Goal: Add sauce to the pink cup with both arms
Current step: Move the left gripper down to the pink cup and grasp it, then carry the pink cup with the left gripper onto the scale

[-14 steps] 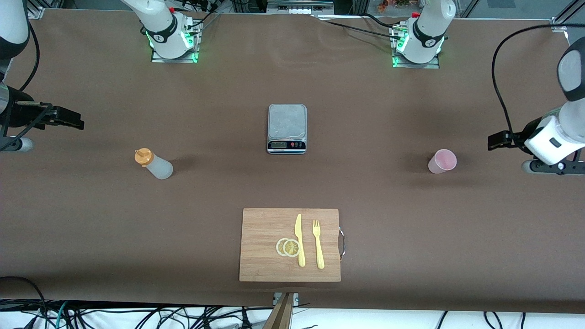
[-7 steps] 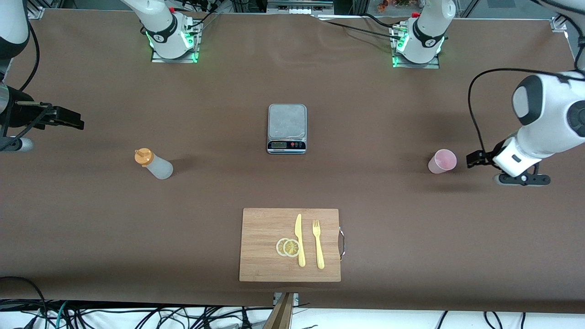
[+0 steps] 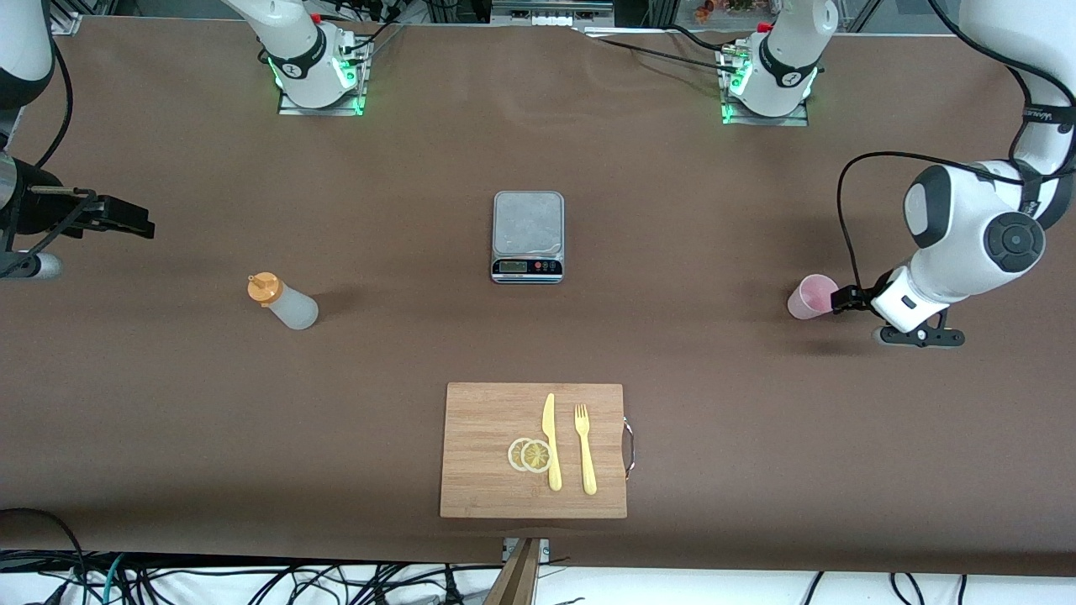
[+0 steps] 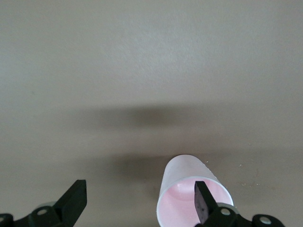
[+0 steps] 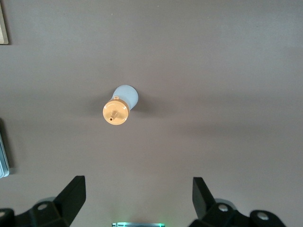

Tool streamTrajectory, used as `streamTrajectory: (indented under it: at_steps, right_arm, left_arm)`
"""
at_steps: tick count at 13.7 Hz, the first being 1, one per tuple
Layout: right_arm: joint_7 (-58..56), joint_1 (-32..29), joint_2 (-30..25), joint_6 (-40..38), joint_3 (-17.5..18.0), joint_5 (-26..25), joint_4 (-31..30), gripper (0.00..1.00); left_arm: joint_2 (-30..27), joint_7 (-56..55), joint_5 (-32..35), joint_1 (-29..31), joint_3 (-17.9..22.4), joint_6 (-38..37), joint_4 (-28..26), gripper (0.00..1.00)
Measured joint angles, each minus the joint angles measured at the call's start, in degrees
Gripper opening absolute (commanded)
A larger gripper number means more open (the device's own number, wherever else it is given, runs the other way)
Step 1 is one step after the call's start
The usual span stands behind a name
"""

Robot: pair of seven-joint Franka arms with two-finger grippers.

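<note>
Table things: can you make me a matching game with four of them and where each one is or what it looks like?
Things:
1. pink cup
2. sauce bottle
3. kitchen scale
4. fork

Places and looks:
A. lying on the wooden cutting board, next to the knife
B. has an orange cap, stands toward the right arm's end
C. grey, in the middle of the table, between the bottle and the cup
D. right at the open left gripper

Pairs: 1-D, 2-B, 3-C, 4-A
</note>
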Motion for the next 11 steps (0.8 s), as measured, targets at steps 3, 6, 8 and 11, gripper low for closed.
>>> streamTrajectory:
  at_steps: [3,6,8,11]
  right_arm:
    - [0.00,0.00,0.00,0.00,0.00,0.00,0.00,1.00]
    - [0.00,0.00,0.00,0.00,0.00,0.00,0.00,1.00]
    - [0.00,0.00,0.00,0.00,0.00,0.00,0.00,1.00]
    - [0.00,0.00,0.00,0.00,0.00,0.00,0.00,1.00]
  left_arm:
    - [1.27,0.00,-1.54,0.00,-0.09,3.86,-3.32,1.00]
    - [2.28,0.00,-1.59,0.00,-0.11,5.09,-4.55,0.91]
    - [2.44,-0.01,-1.59,0.00,-0.12,5.25,-4.75,0.11]
    - [2.44,-0.01,-1.59,-0.01,-0.22,5.26,-4.76,0.00]
